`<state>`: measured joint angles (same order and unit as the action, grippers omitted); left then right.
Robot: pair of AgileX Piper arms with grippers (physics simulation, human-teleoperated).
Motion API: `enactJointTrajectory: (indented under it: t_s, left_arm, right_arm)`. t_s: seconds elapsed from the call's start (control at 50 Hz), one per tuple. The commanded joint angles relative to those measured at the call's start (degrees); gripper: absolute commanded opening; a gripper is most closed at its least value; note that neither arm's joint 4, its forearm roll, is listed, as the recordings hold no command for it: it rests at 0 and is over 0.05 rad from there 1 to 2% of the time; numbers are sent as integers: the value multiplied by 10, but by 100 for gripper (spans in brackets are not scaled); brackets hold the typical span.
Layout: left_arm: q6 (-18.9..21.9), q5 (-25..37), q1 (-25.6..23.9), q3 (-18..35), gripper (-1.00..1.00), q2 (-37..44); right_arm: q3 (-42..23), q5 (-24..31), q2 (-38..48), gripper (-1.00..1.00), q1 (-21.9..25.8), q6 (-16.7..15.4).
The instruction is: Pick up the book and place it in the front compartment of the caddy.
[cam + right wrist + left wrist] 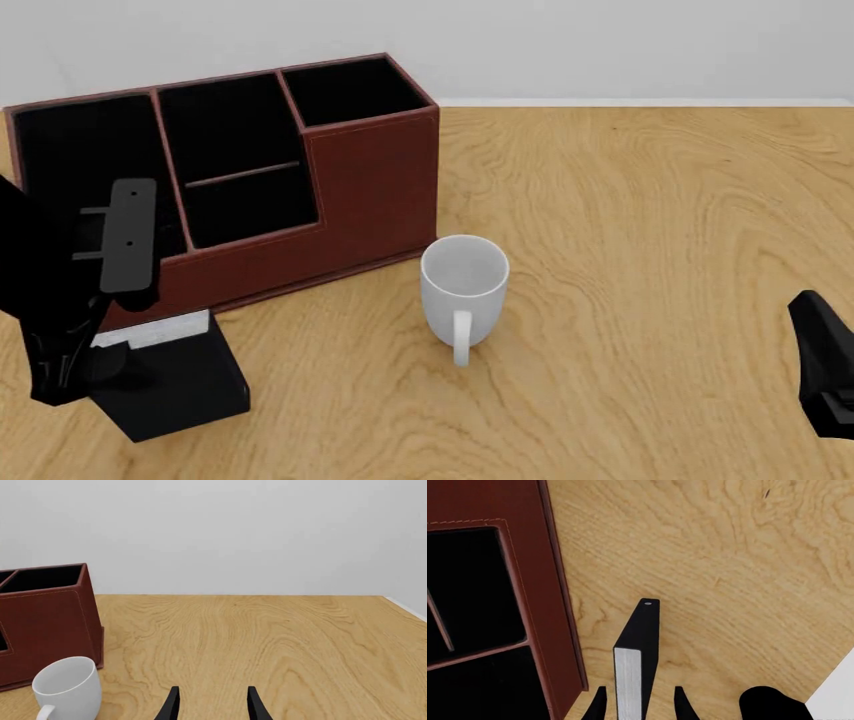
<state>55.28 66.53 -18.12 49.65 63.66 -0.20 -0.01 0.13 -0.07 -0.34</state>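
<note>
Fingers of our left gripper (637, 702) are open on either side of the book's white page edge, just beside the caddy (360, 190) on the table (641, 200). Our right gripper (210, 702) hangs spread, well apart from the mug (463, 285).

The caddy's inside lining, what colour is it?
Black, inside the reddish-brown caddy; clearest in the front view.

Left arm hides the book's (180, 385) near end.
</note>
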Motion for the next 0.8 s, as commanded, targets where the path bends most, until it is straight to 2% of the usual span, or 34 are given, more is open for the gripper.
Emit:
enactJointTrajectory:
  t_s: [0.02,0.42,0.68,0.8]
  left_arm:
    - [58,-11,61,-22,100,-7]
    - [8,-76,12,-62,100,19]
    - [83,-104,89,-108,100,11]
    - [87,-116,94,-119,100,14]
  right_arm:
    - [0,0,0,100,0,0]
    - [0,0,0,100,0,0]
    - [0,0,0,100,0,0]
    - [0,0,0,100,0,0]
